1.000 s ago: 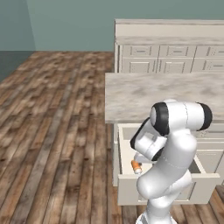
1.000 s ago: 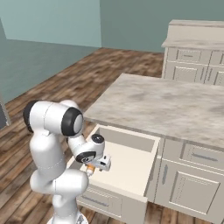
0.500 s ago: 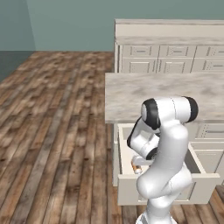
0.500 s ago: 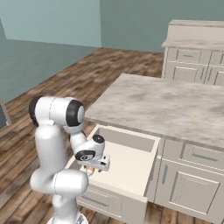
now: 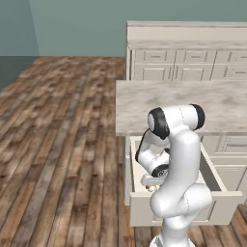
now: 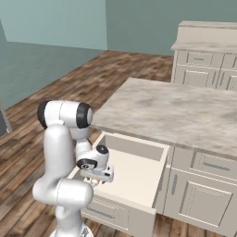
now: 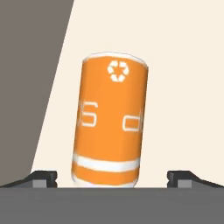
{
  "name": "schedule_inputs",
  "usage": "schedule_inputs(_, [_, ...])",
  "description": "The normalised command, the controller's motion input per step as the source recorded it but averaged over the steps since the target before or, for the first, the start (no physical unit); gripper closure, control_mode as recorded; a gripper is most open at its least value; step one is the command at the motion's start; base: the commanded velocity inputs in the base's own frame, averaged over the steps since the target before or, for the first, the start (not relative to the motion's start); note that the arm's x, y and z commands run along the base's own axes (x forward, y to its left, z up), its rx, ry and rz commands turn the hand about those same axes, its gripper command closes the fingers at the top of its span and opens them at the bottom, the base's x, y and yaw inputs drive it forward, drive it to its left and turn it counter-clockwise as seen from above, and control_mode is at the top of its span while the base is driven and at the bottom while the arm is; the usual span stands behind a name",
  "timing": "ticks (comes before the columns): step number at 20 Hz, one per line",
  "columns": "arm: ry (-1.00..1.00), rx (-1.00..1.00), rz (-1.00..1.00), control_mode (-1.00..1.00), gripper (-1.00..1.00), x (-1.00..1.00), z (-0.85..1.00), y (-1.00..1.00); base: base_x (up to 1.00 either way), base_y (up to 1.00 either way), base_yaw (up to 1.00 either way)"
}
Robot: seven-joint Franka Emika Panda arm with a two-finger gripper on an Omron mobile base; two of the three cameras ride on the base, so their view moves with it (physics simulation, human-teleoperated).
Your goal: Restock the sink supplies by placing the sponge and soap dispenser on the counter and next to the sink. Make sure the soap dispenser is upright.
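The soap dispenser (image 7: 111, 120), an orange cylindrical bottle with white bands, white lettering and a white recycling mark, lies on the cream floor of an open drawer, seen in the hand view between the two small dark finger tips of the robot's two-finger gripper (image 7: 111, 177). The tips stand wide apart, one on each side of the bottle's near end and clear of it, so the jaws are open and grip nothing. To the left of the bottle in that view, a dark grey-brown wedge borders the cream floor.

In the right base view the gripper (image 6: 98, 177) points down into the near left corner of the cream pull-out drawer (image 6: 139, 178). In the left base view the white arm bends over the same drawer (image 5: 212, 176), and the hand sits low inside it.

The drawer is pulled out from under a beige-grey marbled stone top (image 6: 176, 111) on cream panelled cabinets. Beyond it stands another run of cream panelled cabinets (image 5: 188, 62). A brown wooden plank floor (image 5: 58, 144) and teal walls surround the furniture.
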Motion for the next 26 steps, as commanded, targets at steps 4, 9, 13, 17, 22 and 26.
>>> schedule_inputs(4, [0.0,0.0,0.0,-1.0,-1.0,0.21,-0.37,0.05,0.0,0.0,0.0])
schedule_inputs(9, [0.0,0.0,0.0,-1.0,-1.0,0.06,-0.33,0.0,0.0,0.0,0.0])
schedule_inputs(13, [0.0,0.0,0.0,-1.0,1.0,-0.01,-0.33,0.0,0.0,0.0,0.0])
schedule_inputs(17, [0.0,0.01,0.02,-1.0,1.0,0.0,0.03,-0.03,0.0,0.0,0.0])
schedule_inputs(22, [-0.03,0.04,0.05,-1.0,1.0,0.0,0.7,-0.29,0.0,0.0,0.0])
schedule_inputs(26, [-0.01,0.04,0.08,-1.0,1.0,-0.01,1.0,-0.41,0.0,0.0,0.0])
